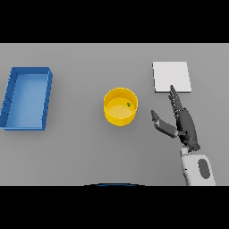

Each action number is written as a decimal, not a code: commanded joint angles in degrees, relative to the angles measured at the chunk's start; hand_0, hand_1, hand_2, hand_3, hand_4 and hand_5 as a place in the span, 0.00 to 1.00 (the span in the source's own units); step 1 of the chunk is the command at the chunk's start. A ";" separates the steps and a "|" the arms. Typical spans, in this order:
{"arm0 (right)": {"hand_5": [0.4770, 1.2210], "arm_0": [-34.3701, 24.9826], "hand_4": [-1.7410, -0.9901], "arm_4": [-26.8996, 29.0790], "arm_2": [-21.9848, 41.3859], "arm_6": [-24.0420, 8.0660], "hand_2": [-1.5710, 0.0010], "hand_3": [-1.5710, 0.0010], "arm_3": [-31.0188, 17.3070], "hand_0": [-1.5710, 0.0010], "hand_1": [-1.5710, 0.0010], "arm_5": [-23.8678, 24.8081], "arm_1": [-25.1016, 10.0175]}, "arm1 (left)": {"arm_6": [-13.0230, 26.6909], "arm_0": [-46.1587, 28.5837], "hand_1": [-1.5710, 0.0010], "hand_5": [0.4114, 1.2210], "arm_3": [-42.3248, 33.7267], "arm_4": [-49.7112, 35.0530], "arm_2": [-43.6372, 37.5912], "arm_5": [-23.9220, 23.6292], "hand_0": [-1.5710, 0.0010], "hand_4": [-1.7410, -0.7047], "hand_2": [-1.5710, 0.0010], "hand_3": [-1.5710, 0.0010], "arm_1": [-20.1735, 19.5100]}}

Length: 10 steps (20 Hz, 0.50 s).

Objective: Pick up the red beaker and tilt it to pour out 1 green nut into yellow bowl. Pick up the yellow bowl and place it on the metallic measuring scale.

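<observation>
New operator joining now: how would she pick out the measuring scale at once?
On the grey table, look right of the central yellow bowl, just beyond the right hand and its straight fingers. The scale is the flat pale square there, unlike the deep blue tray far left.

Plain grey table (67, 156) filling the whole view, matte and evenly lit, without hard shadows. No walls, floor or windows visible. Toward the left edge, a blue rectangular tray (9, 96) with low walls, lying flat and slightly skewed. Soft, faint shading only at the foot of what stands there.
</observation>
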State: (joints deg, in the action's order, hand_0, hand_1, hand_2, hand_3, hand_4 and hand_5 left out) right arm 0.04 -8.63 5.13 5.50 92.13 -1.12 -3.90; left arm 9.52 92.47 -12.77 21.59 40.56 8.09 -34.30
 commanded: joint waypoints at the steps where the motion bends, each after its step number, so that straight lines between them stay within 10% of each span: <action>1: 0.23 -0.34 0.59 0.05 -0.17 -1.13 1.00 1.00 -0.13 1.00 1.00 0.17 -0.01 | 1.92 -1.32 0.00 1.00 0.50 -2.46 -1.54 -1.81 0.00 0.02 0.00 0.09 -0.48; 10: 0.26 -0.18 0.58 0.36 -0.30 -0.43 1.00 1.00 -1.35 1.00 1.00 -0.26 -0.22 | 11.00 -18.73 0.00 1.00 -0.67 -18.81 -6.26 -11.20 0.00 0.00 0.00 0.07 -3.47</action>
State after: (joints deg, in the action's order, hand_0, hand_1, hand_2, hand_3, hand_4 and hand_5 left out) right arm -0.14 -8.27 4.82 5.06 90.78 -1.37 -4.13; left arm 20.48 73.68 -13.44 2.60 34.32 -3.06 -37.75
